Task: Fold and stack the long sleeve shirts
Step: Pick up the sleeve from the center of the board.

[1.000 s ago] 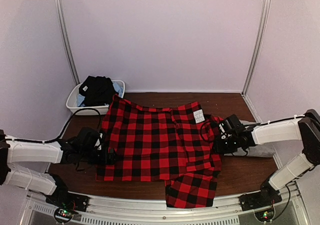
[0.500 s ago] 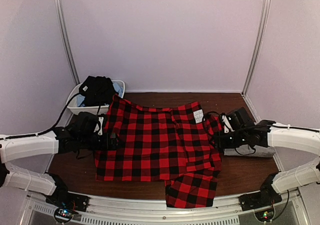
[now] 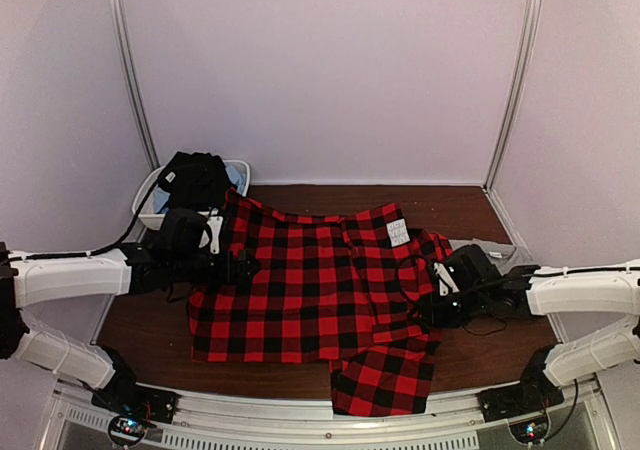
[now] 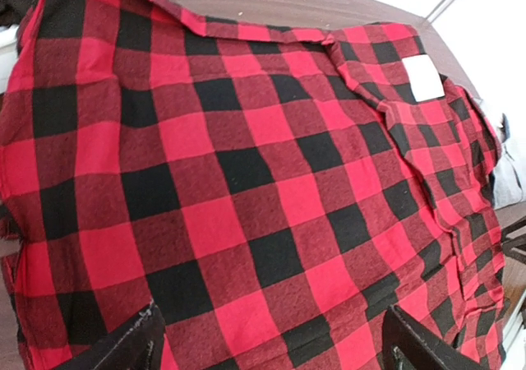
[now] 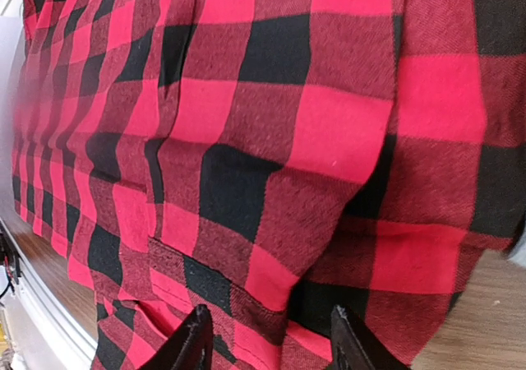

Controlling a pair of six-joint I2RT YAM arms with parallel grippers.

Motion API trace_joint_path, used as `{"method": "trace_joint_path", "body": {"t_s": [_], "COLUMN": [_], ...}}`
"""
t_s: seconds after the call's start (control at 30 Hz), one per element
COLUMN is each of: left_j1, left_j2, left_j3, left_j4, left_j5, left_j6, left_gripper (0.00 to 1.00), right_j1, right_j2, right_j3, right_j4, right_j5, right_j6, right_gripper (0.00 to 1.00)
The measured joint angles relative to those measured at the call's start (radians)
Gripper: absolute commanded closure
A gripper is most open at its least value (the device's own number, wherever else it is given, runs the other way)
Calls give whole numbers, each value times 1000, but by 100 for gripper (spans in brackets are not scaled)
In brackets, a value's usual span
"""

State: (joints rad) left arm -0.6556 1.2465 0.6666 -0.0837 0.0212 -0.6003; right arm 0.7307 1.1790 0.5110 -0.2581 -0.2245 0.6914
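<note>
As both arms have swung in over the red-and-black check flannel shirt spread mid brown wooden desk, my left fingers gape wide and my right fingers sit half apart at its right edge, gripping nothing; fold is next.

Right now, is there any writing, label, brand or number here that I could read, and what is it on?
The white label on the flannel shirt: faint dark marks, too small to read from above, and washed out to plain white in the left wrist view.
Nothing else: no readable brand, number or sign shows in any view.
</note>
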Motion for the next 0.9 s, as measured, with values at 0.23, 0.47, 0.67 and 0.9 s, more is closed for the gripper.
{"method": "trace_joint_path", "body": {"t_s": [0.23,0.47,0.67,0.9], "left_j1": [-4,-70,-191,-320], "left_j2": [32,59,122,249], "left_j3": [5,19,62,185], "left_j4": [105,230,360,460], "left_j5": [45,65,79,101], "left_j6": [58,169,336,598], "left_gripper": [2,2,2,2], "right_j1": [26,28,25,-8], "right_j2": [80,89,80,89], "right_j3": [-13,57,186,204], "right_j4": [112,156,238,402], "right_j5": [-61,-119,-155,-225], "right_j6": [50,97,171,295], "right_gripper": [98,100,100,100]}}
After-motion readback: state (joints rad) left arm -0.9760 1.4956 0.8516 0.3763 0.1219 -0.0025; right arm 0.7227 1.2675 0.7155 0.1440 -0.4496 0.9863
